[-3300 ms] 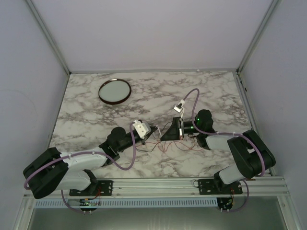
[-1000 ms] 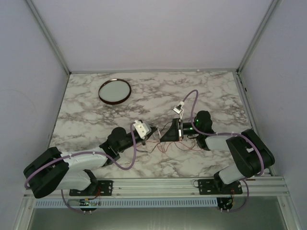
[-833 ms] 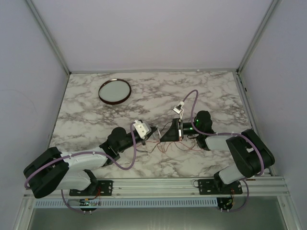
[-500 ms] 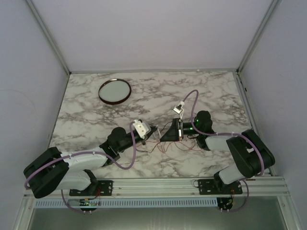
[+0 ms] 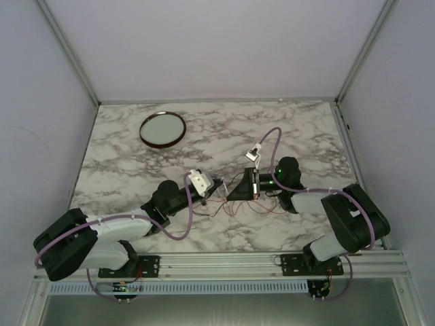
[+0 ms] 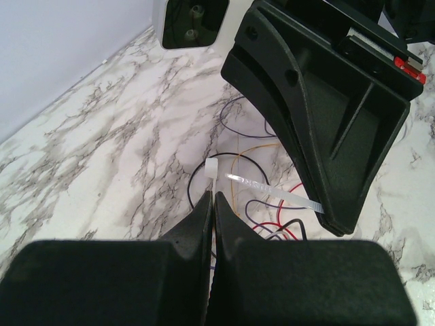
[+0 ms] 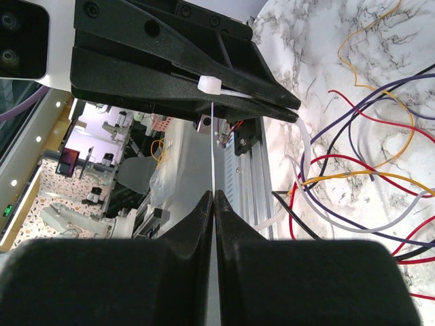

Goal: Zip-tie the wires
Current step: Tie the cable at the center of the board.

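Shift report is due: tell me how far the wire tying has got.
Done: zip tie picked up, apparently threaded through its head. In hand: left gripper shut by the head, right gripper shut on the tail. Left: cinching; the wires lie loose, unbundled.

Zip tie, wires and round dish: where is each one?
zip tie [image 6: 211,168], left wrist view, its square head.
wires [image 6: 270,226], left wrist view, a red loop.
dish [image 5: 142,132], top view, its dark rim.

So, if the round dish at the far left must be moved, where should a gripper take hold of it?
Take the dish by its dark rim, at the near edge, coming straight down from above with one finger inside and one outside. It lies flat on the table and looks too wide to span.
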`<state>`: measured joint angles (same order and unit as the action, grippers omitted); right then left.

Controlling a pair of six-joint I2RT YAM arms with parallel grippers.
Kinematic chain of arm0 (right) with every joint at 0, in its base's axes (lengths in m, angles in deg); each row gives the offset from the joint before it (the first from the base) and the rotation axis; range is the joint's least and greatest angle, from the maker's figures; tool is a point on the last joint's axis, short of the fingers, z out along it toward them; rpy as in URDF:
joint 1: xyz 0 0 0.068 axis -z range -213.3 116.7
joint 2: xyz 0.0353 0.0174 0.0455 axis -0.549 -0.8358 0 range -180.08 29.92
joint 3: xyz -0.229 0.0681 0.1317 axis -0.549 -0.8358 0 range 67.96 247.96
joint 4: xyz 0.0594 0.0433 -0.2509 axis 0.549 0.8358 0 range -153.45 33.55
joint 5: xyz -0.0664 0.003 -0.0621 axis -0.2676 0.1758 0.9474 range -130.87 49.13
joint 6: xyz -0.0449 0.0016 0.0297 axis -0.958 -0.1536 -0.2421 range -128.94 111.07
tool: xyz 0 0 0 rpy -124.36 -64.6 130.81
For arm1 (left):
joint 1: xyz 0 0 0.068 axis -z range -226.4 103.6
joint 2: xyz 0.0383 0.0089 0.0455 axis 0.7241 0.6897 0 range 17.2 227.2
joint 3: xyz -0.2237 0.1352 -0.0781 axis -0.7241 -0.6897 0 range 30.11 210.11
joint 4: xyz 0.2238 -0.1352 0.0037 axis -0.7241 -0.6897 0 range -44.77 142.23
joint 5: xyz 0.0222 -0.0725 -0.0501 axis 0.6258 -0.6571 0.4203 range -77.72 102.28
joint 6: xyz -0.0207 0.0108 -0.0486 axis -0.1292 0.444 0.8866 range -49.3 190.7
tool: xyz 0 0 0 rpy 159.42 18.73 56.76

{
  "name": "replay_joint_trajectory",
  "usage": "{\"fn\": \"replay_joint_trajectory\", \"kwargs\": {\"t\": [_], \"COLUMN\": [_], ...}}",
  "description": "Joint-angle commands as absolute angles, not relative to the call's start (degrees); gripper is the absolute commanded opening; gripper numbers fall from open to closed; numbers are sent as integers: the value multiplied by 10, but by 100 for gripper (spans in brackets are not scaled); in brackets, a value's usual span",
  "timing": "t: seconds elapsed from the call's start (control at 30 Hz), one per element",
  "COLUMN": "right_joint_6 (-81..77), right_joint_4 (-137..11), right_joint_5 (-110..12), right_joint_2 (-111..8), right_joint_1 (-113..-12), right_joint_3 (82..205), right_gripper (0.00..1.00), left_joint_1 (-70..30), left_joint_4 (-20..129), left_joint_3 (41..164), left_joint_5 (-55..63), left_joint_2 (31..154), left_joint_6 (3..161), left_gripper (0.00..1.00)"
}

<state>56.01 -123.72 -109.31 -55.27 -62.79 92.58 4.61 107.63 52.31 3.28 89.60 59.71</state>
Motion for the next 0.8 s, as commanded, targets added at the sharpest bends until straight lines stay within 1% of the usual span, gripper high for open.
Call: {"fn": "replay_joint_trajectory", "kwargs": {"t": [0.0,0.77], "right_joint_6": [546,543], "right_joint_4": [-1247,-1245], "right_joint_5": [-1092,-1087], "right_joint_2": [-536,-539], "right_joint_1": [-627,-620], "right_joint_3": [946,950], "right_gripper": [0,0], "left_joint_1": [50,53], "left_joint_4": [1105,1106], "left_joint_3": [520,518], "left_joint_5": [27,23], "left_joint_2": [899,902], "left_joint_6": [592,586], "left_gripper": [0,0]}}
